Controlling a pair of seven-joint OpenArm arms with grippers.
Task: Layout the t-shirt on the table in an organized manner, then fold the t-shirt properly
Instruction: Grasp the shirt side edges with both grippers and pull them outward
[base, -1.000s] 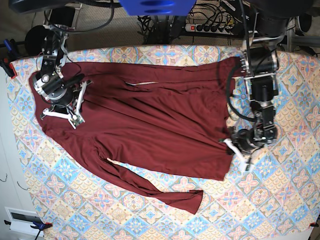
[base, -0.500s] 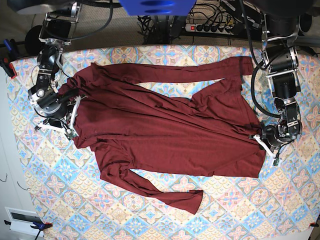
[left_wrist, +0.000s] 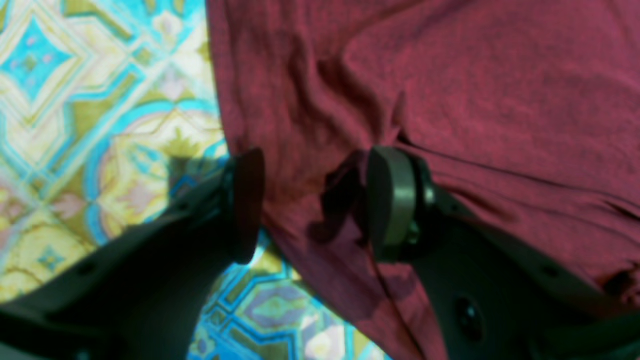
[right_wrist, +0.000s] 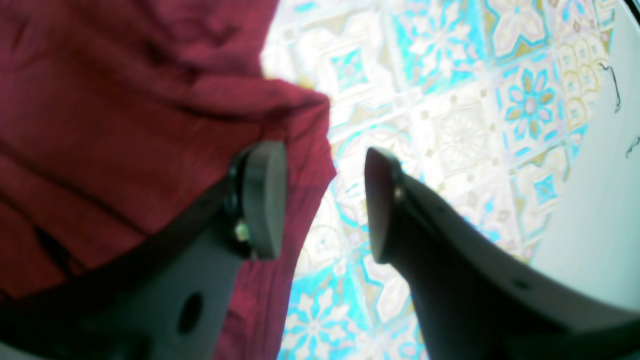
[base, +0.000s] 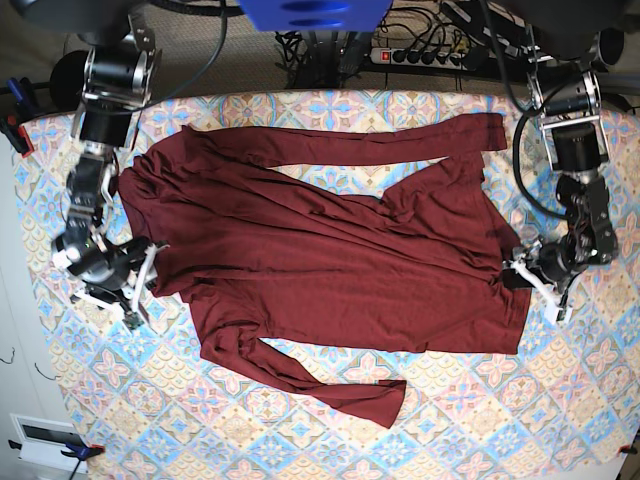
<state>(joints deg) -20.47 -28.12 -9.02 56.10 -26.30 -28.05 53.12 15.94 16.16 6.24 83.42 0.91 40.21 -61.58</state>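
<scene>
Table (base: 300, 440) bare along near edge — t-shirt (base: 330, 250) spread mid-surface; both arms' jaws parted, straddling shirt's side edges.

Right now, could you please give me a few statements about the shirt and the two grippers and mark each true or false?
1. The t-shirt lies on the table. True.
2. The left gripper is clamped shut on the shirt. False: its jaws stand apart over the shirt's edge.
3. The right gripper is open at the shirt's edge. True.
4. The shirt is folded into a neat square. False: it is spread out, wrinkled, sleeves extended.
5. A second garment lies beside it. False: only one.
</scene>
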